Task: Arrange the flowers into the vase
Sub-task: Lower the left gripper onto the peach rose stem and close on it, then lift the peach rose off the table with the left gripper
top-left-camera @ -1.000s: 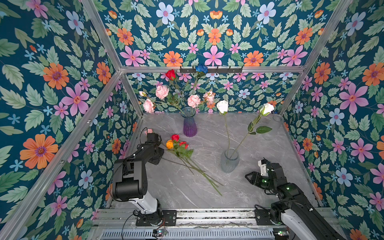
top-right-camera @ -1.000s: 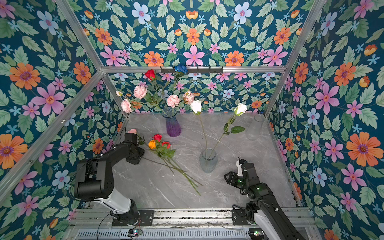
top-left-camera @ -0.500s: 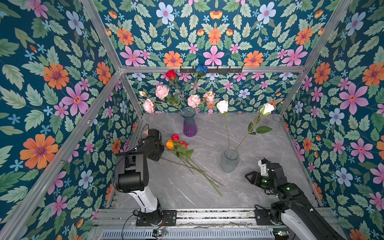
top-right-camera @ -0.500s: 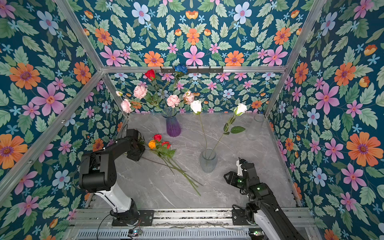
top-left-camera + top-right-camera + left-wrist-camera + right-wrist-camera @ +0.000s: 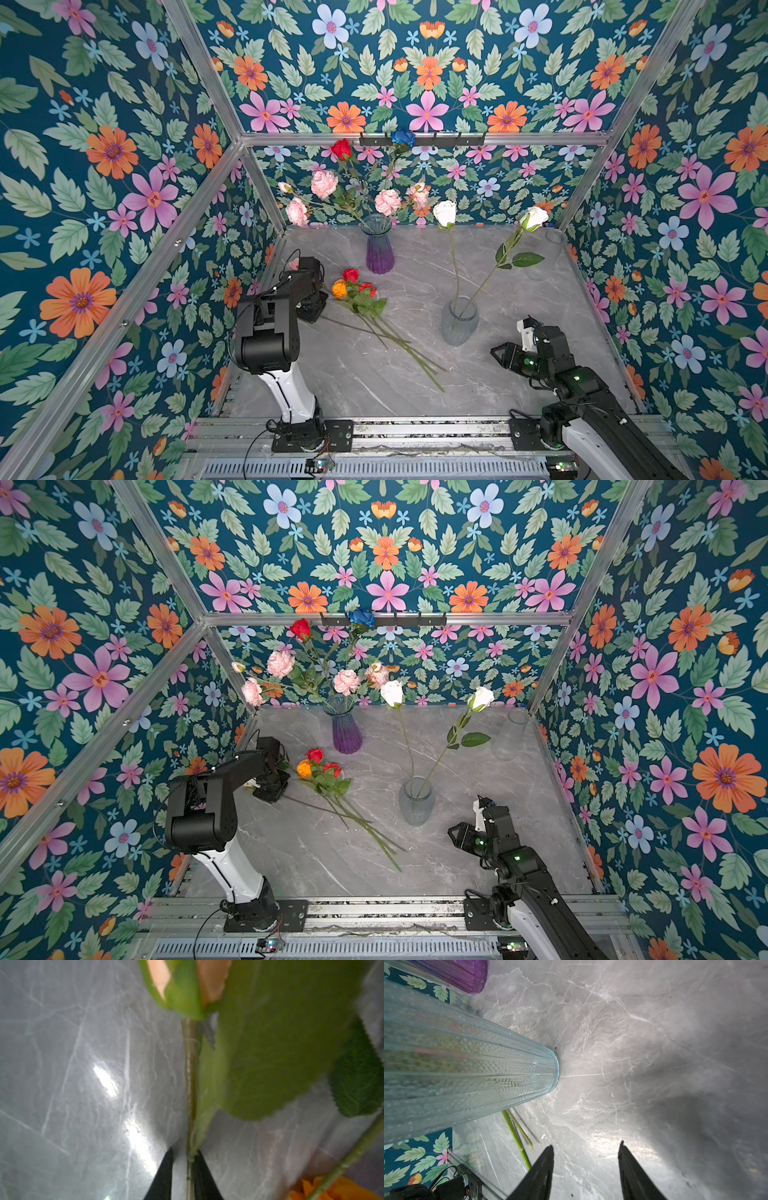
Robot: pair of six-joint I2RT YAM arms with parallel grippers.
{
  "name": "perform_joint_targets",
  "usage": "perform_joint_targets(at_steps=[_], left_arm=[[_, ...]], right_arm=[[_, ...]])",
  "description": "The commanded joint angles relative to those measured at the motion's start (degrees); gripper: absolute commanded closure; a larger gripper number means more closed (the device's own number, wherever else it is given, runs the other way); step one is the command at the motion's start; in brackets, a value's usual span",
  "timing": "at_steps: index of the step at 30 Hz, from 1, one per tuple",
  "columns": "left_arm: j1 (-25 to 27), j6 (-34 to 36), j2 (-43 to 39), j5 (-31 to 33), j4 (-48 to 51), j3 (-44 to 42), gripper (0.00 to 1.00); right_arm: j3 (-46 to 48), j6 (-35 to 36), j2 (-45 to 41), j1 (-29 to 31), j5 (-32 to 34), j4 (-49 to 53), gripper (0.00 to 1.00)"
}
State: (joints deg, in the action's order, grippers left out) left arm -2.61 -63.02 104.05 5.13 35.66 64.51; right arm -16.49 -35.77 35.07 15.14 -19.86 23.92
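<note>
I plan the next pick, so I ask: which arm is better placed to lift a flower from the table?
Left. The left gripper has its jaws astride a flower stem on the table; the right gripper is open, empty, beside the clear vase.

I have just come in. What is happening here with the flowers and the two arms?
Flowers are being arranged into vases. The left gripper is low at the left side of the table, its jaws close on either side of a pink flower stem; whether they already pinch it is unclear. The right gripper hangs open near the clear vase, which holds two white flowers. The purple vase holds a mixed bunch. Three flowers lie loose on the table.
</note>
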Motion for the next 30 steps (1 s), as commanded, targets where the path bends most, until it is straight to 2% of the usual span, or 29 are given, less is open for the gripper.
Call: perform_joint_targets(at_steps=[1,5,8,9,10,16,19,20,22,24,26,30], left_arm=[[-0.2,-0.3,-0.2,0.6,2.5,-0.6,0.84],[-0.3,-1.1,-3.3,1.6,2.9,-1.5,0.86],[-1.0,-2.7,-8.8,2.7,3.9,-3.1,0.89],[-1.3,-3.4,-11.3,3.5,4.0,-3.8,0.92],[-1.4,-4.3,-14.4,4.1,4.4,-4.5,1.00],[-2.0,-8.7,-33.1,5.1,2.6,-7.6,1.00],[-2.0,-7.2,-38.2,4.2,-1.3,-8.3,1.00],[-2.0,-6.5,-38.1,3.5,-1.8,-8.1,0.92],[-2.0,-6.2,-36.1,1.3,-0.4,-7.6,0.55],[-2.0,-6.3,-33.2,-1.3,0.3,-8.4,0.39],[-2.0,-6.3,-30.2,-4.2,-0.1,-9.9,0.35],[-1.9,-5.8,-23.9,-6.5,0.4,-10.6,0.44]], right_arm=[[-0.1,-0.1,-0.2,0.0,0.3,-0.9,0.48],[0.0,-0.2,-0.5,0.0,0.3,-0.8,0.48],[-0.1,-0.1,-0.6,0.0,0.3,-0.7,0.48],[-0.1,-0.1,-0.6,0.0,0.3,-0.7,0.48],[0.0,-0.1,-0.6,0.1,0.3,-0.7,0.48],[0.0,-0.1,-0.9,0.0,0.1,-0.7,0.49],[0.1,0.0,-1.2,0.1,0.1,-0.5,0.48],[0.1,-0.2,-1.4,0.0,0.1,-0.5,0.48],[0.2,-0.2,-1.6,0.0,0.3,-0.4,0.48],[0.2,-0.2,-1.9,0.1,0.3,-0.4,0.49],[0.2,-0.2,-2.0,0.0,0.2,-0.3,0.49],[0.3,-0.3,-2.2,0.1,0.3,-0.2,0.48]])
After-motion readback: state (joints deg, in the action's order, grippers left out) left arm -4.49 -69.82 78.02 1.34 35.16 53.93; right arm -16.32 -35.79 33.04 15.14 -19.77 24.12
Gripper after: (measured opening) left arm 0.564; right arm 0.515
